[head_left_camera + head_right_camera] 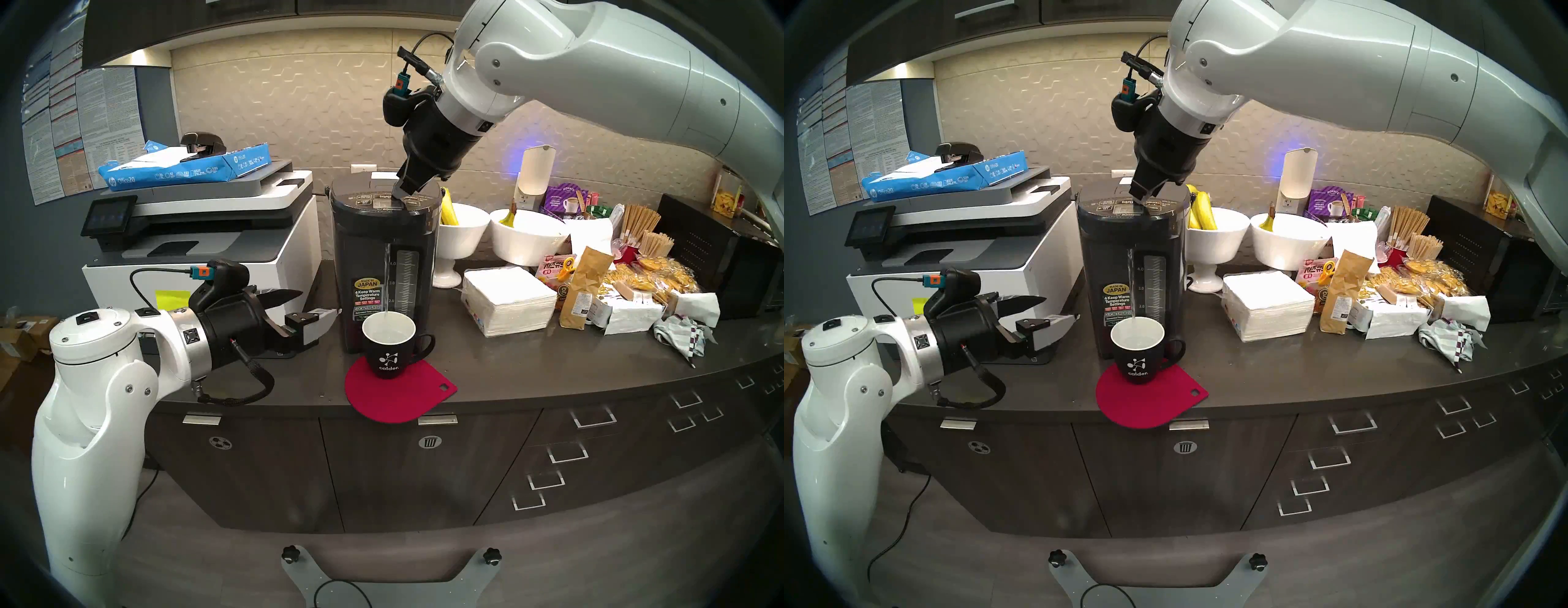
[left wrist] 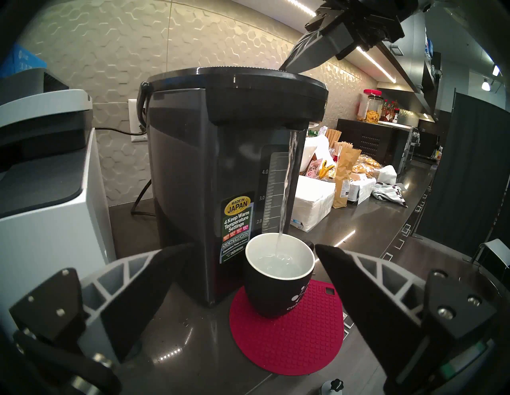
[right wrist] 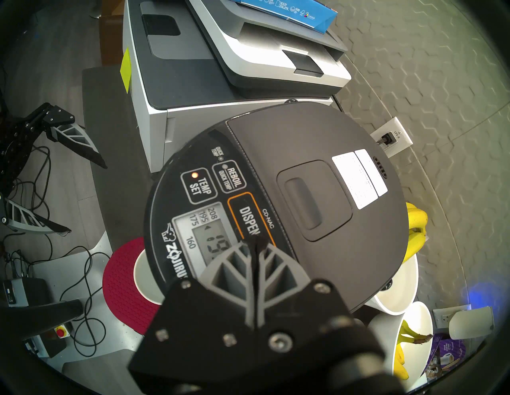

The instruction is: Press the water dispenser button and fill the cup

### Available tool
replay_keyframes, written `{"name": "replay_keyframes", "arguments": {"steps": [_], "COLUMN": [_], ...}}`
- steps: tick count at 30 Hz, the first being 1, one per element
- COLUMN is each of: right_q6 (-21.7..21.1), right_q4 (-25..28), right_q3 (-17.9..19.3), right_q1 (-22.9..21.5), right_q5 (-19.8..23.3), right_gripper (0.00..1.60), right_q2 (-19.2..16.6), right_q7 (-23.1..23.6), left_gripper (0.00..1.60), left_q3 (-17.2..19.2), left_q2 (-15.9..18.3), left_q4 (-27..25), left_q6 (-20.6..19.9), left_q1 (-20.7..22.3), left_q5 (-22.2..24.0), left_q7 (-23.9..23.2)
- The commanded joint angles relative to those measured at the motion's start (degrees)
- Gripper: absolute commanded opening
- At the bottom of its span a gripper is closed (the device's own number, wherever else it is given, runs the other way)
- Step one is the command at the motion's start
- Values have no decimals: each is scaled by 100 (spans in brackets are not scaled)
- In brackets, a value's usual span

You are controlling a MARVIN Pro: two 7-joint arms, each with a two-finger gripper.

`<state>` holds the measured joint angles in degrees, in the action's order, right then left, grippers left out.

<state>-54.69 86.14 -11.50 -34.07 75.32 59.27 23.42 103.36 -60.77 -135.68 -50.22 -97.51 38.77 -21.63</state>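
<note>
Your right gripper (image 3: 255, 244), jaws pressed together and empty, leans on the button (image 3: 247, 220); water streams into the cup (image 2: 278, 278) on the mat (image 2: 289, 342). Left gripper (image 1: 314, 303) gapes empty. Hold too long and it overflows.

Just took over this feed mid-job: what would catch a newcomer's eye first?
A stream of water falls from the water dispenser into the cup, which stands on a red mat at the counter's front edge. Above, the shut right gripper presses the DISPENSE button, while the open left gripper waits left of the cup.
</note>
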Motion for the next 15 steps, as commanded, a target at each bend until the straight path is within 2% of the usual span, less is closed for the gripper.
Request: {"name": "replay_keyframes", "arguments": {"steps": [1,15], "right_q6": [-31,-31], "right_q4": [34,34], "right_q3": [-193,-193], "right_q1": [200,200], "right_q5": [25,26], "right_gripper": [0,0], "right_q2": [48,48], "right_q7": [64,64], "left_gripper": [160,160], "left_q3": [1,1], "left_q2": [2,2], "left_q4": [-60,-60], "left_q6": [2,2], "left_q1": [4,4], "left_q5": [1,1], "left_q7": [-3,-3]}}
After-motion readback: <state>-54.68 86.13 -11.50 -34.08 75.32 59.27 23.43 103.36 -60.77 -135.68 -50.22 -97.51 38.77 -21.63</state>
